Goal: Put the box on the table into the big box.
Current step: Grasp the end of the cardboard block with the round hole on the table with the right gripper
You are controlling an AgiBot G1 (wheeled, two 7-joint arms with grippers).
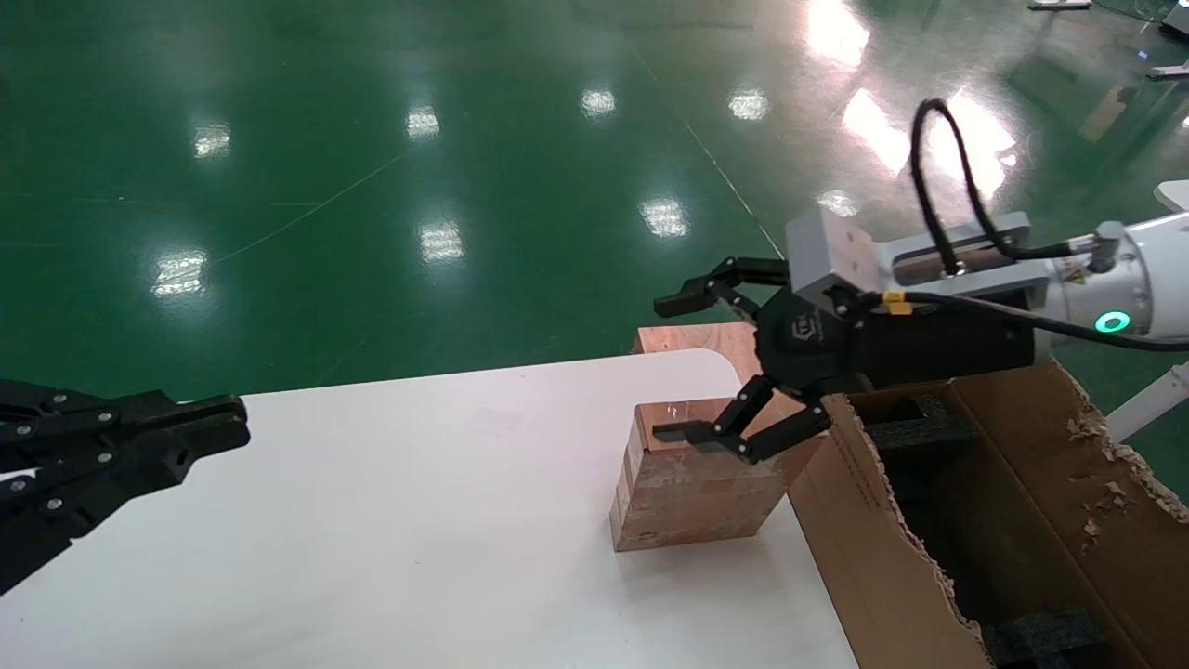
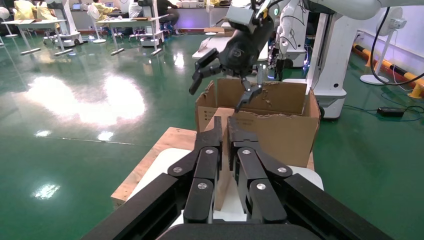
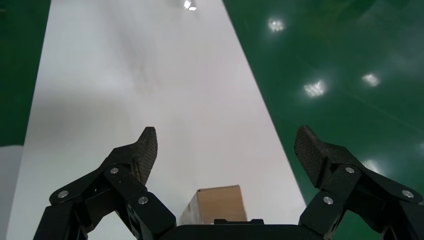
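The small reddish-brown box (image 1: 697, 483) stands on the white table (image 1: 418, 520) near its right edge, close to the big box (image 1: 929, 557). My right gripper (image 1: 671, 367) hovers just above the small box, open, with nothing between its fingers. In the right wrist view the gripper (image 3: 226, 145) is spread wide and the box (image 3: 217, 202) shows low between the finger bases. My left gripper (image 1: 232, 423) rests over the table's left side, shut and empty. In the left wrist view (image 2: 223, 125) it points toward the big box (image 2: 280, 132).
A flat reddish wooden board (image 1: 692, 336) lies beyond the table's rounded far corner. Black foam blocks (image 1: 920, 423) sit inside the big box, whose flap edges are torn. Green floor surrounds the table. Bare white tabletop stretches between the two grippers.
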